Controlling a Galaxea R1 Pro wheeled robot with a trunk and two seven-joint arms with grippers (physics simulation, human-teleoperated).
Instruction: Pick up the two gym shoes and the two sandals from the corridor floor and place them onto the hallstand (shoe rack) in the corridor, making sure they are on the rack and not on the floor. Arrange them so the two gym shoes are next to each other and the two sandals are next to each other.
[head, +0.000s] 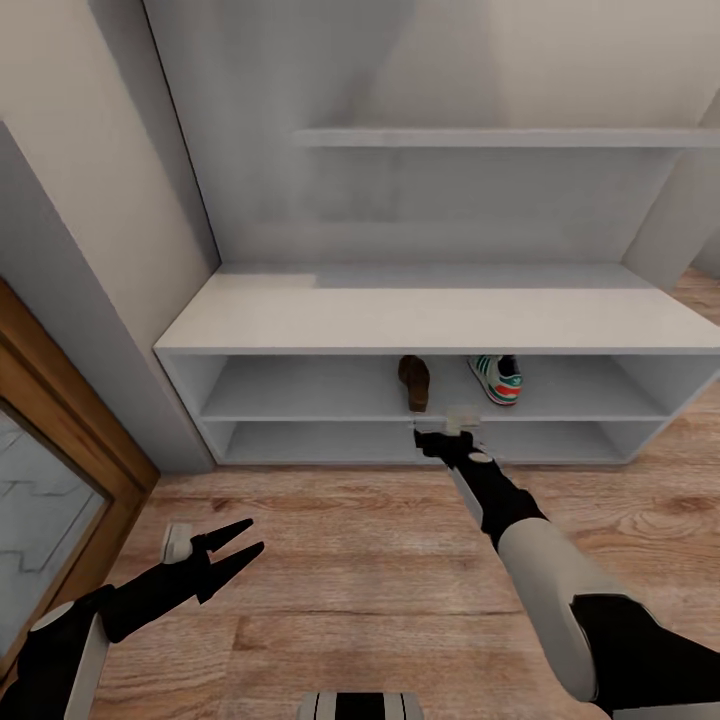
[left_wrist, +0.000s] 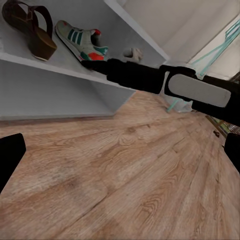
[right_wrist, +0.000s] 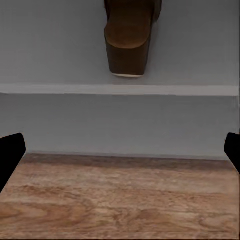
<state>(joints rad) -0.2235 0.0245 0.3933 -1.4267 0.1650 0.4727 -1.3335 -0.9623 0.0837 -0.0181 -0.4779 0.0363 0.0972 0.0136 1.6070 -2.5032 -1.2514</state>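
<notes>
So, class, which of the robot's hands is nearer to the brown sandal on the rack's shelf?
Right. The right hand sits just in front of the sandal at the shelf edge; the left hand hangs open over the floor, well back and leftward.

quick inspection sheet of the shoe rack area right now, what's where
surface: wood-grain floor in front of the rack, no shoes seen on it
job's things: one brown sandal and one gym shoe sit apart on the upper open shelf of the hallstand; the second of each pair is not seen
clutter: nothing seen
grippers: right claw open and empty, at the shelf edge just below the sandal; left claw open and empty, low over the floor
cables: nothing seen
surroundings: grey wall shelf above the rack, wooden door frame to the left
</notes>
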